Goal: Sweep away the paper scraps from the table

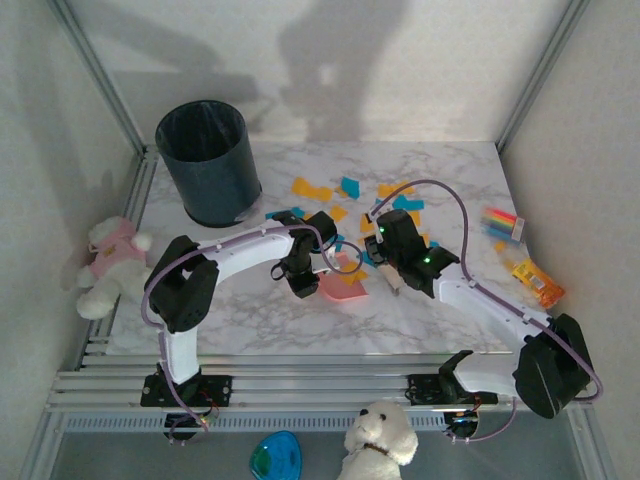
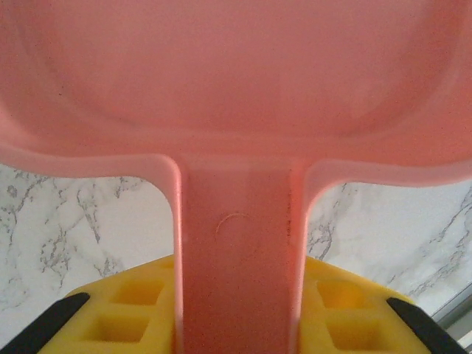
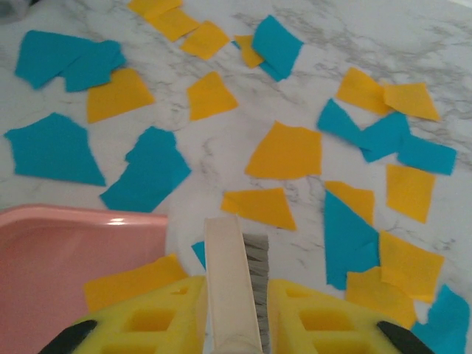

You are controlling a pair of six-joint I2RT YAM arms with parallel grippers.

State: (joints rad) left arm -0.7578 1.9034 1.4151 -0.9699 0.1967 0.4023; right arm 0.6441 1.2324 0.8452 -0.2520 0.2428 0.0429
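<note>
1. The paper scraps (image 3: 284,151), orange-yellow and teal-blue, lie flat on the table (image 1: 250,320) just ahead of the right gripper (image 3: 236,317) and out to both its sides.
2. That gripper is clamped on the pale handle of a brush (image 3: 230,273), with grey bristles on the handle's right.
3. Just left of it sits the pink dustpan (image 2: 236,74), with one orange piece at its edge.
4. The left gripper (image 2: 236,317) is closed on the dustpan's handle.
5. A dark bin (image 1: 208,160) stands well beyond the left gripper.
6. Striped packets (image 1: 503,222) and an orange packet (image 1: 537,282) lie right of the right gripper; their print is too small to read.
</note>
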